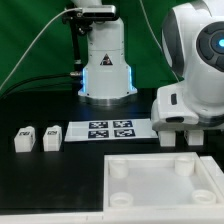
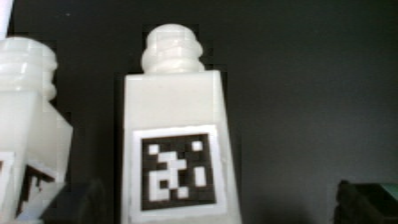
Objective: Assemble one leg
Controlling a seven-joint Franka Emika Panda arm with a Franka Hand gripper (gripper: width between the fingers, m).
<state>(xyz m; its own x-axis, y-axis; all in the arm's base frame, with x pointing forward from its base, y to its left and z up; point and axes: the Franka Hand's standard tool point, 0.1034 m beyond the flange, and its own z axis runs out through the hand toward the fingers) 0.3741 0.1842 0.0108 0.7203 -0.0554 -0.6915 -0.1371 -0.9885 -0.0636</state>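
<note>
Right, the Panda arm [image 1: 195, 60] looms on the exterior view's right, above the far edge of the white tabletop [image 1: 160, 190] lying nearest the camera. The marker board [image 1: 110, 130] lies flat mid-table. Far off at the exterior view's left lie a spare leg [image 1: 23, 140] and its twin [image 1: 51, 137]. On the wrist view the gripper [image 2: 210, 205] is spread wide, fingertips [image 2: 368, 200] clear of the leg [image 2: 178, 130] between them, tag showing. A neighbouring leg [image 2: 27, 110] sits just beside it.
</note>
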